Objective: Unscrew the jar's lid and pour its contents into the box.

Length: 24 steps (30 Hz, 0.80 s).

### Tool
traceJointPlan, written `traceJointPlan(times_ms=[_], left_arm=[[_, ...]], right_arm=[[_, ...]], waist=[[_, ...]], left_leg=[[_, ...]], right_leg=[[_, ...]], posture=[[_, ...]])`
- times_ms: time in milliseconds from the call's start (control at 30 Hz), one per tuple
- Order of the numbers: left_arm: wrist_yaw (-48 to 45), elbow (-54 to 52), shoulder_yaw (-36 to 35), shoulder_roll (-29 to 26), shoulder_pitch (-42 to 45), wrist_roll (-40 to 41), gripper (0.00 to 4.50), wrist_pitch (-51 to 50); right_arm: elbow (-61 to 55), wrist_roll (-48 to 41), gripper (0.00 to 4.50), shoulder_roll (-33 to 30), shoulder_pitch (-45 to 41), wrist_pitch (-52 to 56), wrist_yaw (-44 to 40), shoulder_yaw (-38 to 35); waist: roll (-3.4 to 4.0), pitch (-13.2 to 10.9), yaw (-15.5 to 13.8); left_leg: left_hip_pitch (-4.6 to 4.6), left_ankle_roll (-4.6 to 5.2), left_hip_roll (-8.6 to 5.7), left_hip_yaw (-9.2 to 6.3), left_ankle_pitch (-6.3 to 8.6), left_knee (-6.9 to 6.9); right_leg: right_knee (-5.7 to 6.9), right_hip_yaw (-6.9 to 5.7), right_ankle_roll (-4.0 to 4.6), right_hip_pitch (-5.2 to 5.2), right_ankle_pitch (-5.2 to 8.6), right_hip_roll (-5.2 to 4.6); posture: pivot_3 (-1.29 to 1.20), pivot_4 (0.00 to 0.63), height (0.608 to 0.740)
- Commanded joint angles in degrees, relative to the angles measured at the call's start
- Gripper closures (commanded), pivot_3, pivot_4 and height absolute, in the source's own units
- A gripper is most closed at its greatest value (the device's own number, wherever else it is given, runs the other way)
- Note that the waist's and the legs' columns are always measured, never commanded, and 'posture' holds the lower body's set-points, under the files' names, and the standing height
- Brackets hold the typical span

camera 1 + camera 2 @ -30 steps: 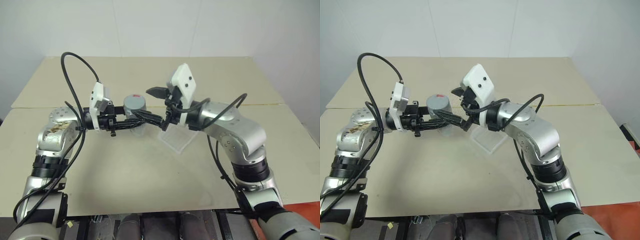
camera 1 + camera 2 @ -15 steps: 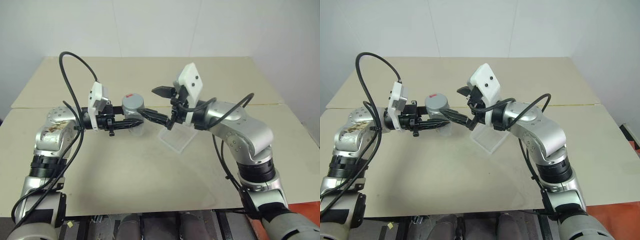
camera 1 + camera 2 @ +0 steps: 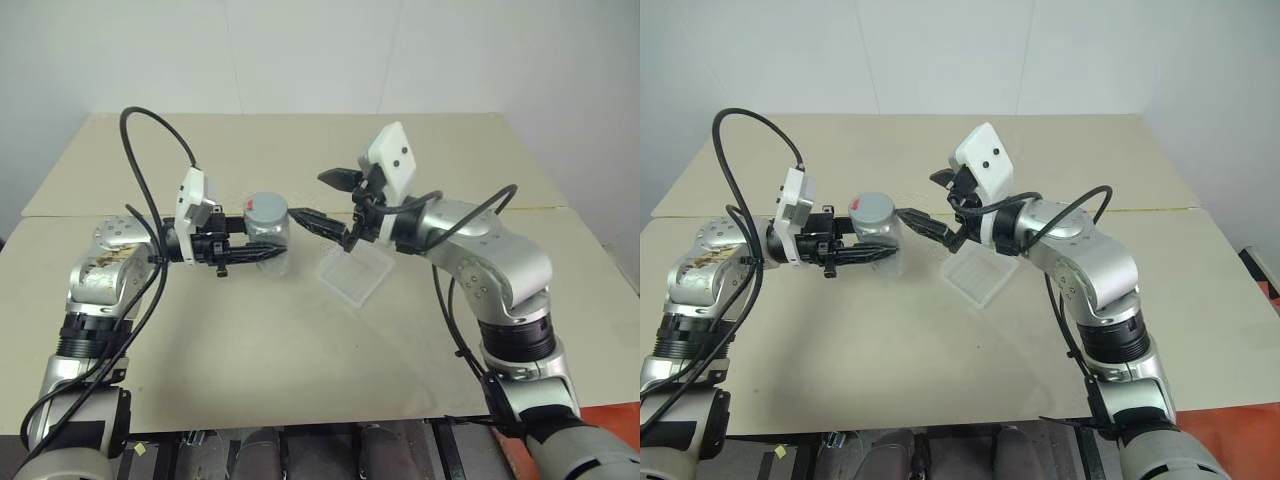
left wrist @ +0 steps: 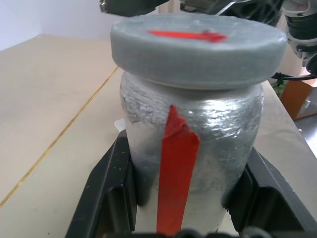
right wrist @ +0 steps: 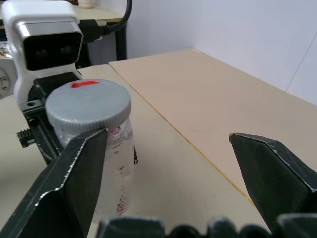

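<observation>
Left eye view: left end effector point(image 3: 262, 249) is clamped on the jar point(image 3: 268, 240) body, holding it upright just above the bench point(image 3: 300, 350), lid point(image 3: 266, 208) still on. My read: gripping low on the glass leaves the cap free for the other arm. Right end effector point(image 3: 325, 197) sits just beside the lid, spread wide with nothing in it, one finger high, one low. The box point(image 3: 353, 274) lies flat on the bench, under the right wrist and near the jar, so a pour would need only a short carry.

Right eye view: same layout; no clear gap between lid point(image 3: 872, 211) and the lower fingertip of the right end effector.

Left wrist view: jar point(image 4: 190, 144) fills the space between both black fingers point(image 4: 106, 183), which press its sides. Red stripe faces the camera, red mark on the lid point(image 4: 198, 47). Contents not visible through the glass.

Right wrist view: fingers point(image 5: 69, 173) far apart, and the lid point(image 5: 88, 105) is off to one side, behind one fingertip, not between them. Needs re-centring over the cap before closing, I'd say. Unscrewing not done.
</observation>
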<state>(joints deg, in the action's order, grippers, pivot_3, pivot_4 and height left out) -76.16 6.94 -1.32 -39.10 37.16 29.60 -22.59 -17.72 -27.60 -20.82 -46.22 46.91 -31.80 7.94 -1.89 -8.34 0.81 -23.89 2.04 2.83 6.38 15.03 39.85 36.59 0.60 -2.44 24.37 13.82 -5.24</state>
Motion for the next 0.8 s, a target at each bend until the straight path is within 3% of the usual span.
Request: traceJointPlan(times_ms=[33,333,567,700,800], left_arm=[[-0.7,-2.7,-0.8,-0.4,-0.1,1.3,2.56,-0.1],[-0.9,-2.3,-1.1,-0.9,-0.2,0.7,2.56,0.0],[-0.6,-1.0,-1.0,-0.5,0.6,0.1,2.56,0.6],[-0.5,0.3,-0.6,0.2,1.7,-0.3,2.56,1.2],[-0.5,0.8,-0.4,0.7,2.2,-0.5,2.56,1.4]], right_arm=[[-0.8,0.3,0.03,0.5,-1.5,-1.3,0.3,-1.2],[-2.5,-0.7,0.03,-1.9,-0.2,0.2,-1.1,-3.0],[-5.3,-7.5,0.03,-6.6,1.6,1.5,-7.8,-6.1],[-6.0,-13.4,0.03,-4.5,1.1,2.0,-9.4,-7.8],[-5.5,-12.6,0.03,-2.6,0.1,1.6,-7.8,-5.7]], waist=[[0.0,0.0,0.0],[0.0,0.0,0.0],[0.0,0.0,-0.1],[0.0,0.0,0.0],[0.0,0.0,0.0]], left_leg=[[0.0,0.0,0.0,0.0,0.0,0.0],[0.0,0.0,0.0,0.0,0.0,0.0],[0.0,0.08,0.0,-0.01,0.05,0.0],[0.0,0.07,0.01,-0.02,0.04,0.0],[0.01,0.07,0.01,-0.03,0.04,0.0]], right_leg=[[0.0,0.0,0.0,0.0,0.0,0.0],[0.0,0.0,0.0,0.0,0.0,0.0],[-0.07,0.0,0.0,-0.03,0.0,0.0],[-0.04,0.01,0.0,-0.02,0.0,0.02],[-0.02,0.0,0.0,-0.02,0.0,0.02]], posture=[[0.0,0.15,0.74],[0.0,0.15,0.74],[0.0,0.15,0.74],[0.0,0.15,0.74],[0.0,0.15,0.74]])
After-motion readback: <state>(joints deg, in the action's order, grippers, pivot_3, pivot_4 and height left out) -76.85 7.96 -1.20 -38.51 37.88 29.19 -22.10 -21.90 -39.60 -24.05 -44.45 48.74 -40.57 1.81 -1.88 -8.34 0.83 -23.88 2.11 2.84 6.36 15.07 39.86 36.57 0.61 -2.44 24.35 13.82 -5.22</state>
